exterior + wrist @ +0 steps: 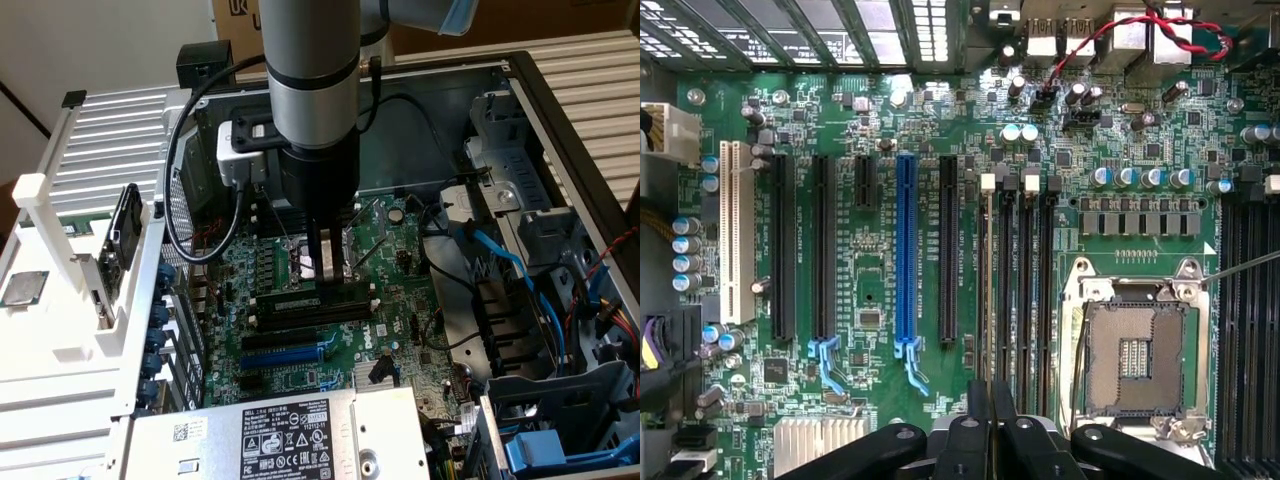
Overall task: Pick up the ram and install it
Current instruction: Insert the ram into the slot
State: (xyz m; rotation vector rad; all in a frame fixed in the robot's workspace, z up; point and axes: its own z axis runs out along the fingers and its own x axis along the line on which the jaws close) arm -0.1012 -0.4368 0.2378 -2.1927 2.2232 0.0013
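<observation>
reaches straight down into the case (562, 108), gripper (325, 268) jaws nearly closed, pinching the ram (290, 300) upright over the memory slots (292, 320).

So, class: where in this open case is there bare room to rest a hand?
Flat power supply lid, bordering the blue slot; white stand top outside. Cables crowd the drive side; claw on ram blocks mid-board.
</observation>
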